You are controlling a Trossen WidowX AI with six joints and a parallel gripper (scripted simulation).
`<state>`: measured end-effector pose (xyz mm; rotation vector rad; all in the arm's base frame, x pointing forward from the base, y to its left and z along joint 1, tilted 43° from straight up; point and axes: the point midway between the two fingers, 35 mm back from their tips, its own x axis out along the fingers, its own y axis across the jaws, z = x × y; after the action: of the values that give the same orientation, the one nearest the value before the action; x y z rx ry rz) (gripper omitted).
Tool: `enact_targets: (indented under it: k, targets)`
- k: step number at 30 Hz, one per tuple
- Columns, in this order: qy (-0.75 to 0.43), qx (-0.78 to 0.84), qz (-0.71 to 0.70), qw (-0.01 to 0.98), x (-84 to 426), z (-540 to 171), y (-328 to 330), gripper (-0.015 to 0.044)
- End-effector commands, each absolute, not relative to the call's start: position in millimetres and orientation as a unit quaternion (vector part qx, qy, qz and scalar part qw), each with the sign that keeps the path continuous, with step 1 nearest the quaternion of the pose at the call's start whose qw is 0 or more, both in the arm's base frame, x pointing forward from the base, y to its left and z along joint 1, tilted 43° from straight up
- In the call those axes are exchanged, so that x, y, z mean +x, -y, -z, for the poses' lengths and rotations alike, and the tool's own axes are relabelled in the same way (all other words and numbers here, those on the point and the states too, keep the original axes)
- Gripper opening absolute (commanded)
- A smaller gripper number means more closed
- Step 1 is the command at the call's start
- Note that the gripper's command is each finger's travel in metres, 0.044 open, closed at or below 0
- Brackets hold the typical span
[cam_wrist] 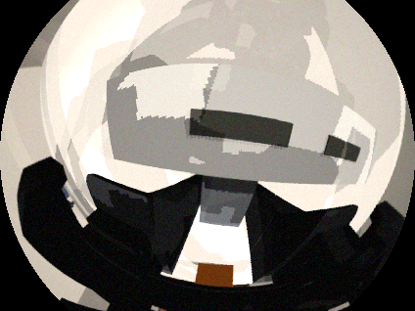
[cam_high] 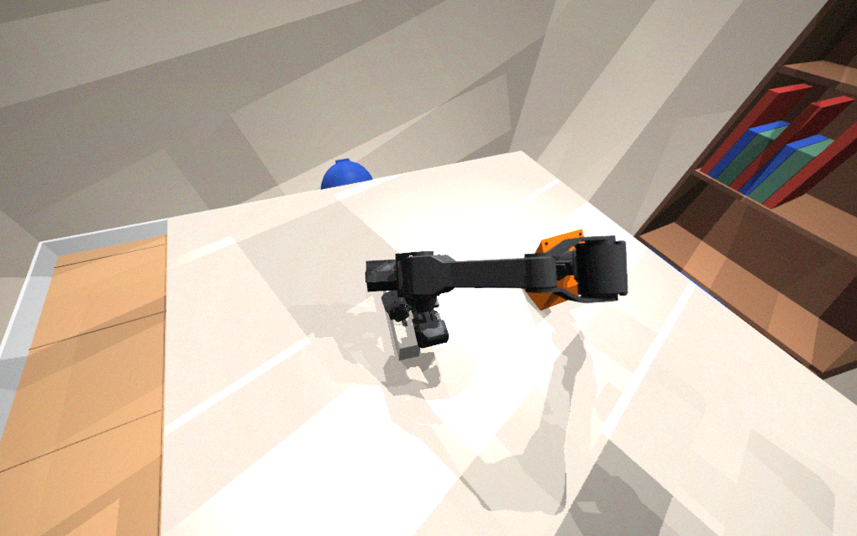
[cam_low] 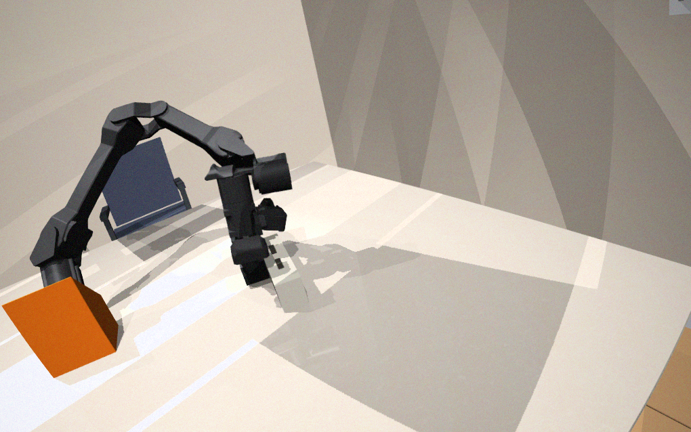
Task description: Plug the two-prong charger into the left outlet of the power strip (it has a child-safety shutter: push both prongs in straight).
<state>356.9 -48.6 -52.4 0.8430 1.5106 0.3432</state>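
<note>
The black robot arm (cam_high: 486, 273) (cam_low: 185, 124) reaches over the pale bench (cam_high: 265, 480) (cam_low: 458, 346), and its jaws (cam_low: 255, 277) point down. The jaws are clamped on the charger (cam_wrist: 227, 202), a small dark gray block that shows between the two black fingers in the wrist view. I can't see its two prongs, so I can't tell if they are in the holes. In the top view the arm and its parts cover the charger, and in the outside view the jaws hide it too. The power strip (cam_high: 407, 349) (cam_low: 292, 295) (cam_wrist: 161, 139) is a long, light gray box on the bench, right by the jaws. The arm covers one end of it in the top view. Two dark patches show on the strip, but they are too plain to make out any small slots. The charger is next to the strip's near edge in the wrist view; I can't tell if they touch.
</note>
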Motion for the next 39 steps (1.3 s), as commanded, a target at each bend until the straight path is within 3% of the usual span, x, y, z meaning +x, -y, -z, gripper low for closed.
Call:
enact_targets:
  k: [1,29,39]
  targets:
    - [-0.653,0.365,-0.152,0.646,362.7,52.1,49.9,0.0000]
    - [-0.659,0.368,-0.151,0.638,356.9,52.0,48.6,0.0000]
    - [-0.659,0.368,-0.151,0.638,356.9,52.0,48.6,0.0263]
